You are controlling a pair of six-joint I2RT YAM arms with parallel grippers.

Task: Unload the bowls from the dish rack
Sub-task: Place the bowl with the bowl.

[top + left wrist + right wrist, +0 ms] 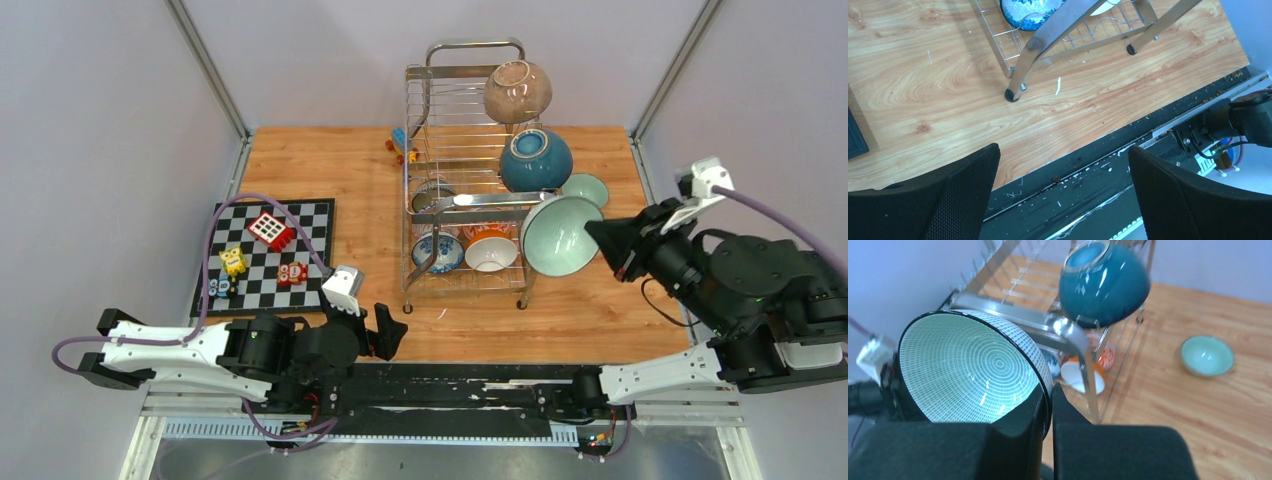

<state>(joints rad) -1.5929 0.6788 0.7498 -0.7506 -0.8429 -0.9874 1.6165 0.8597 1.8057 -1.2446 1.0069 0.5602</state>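
Right gripper [1050, 395] pinches the rim of a mint-green ringed bowl [968, 372], jaws closed on its edge. The bowl is tilted and held off the table [330, 160], just beside the dish rack [455, 180] on this hand's left. Past the held bowl, a dark teal bowl [536, 160] and a speckled brown bowl [517, 92] sit on the upper tier. A blue-white bowl [438, 253] and an orange-white bowl [490, 250] lie below. A small mint bowl [585, 189] rests on the table ahead of the fingers. Left gripper [1063, 155] stands wide apart, holding nothing, a rack foot ahead of it.
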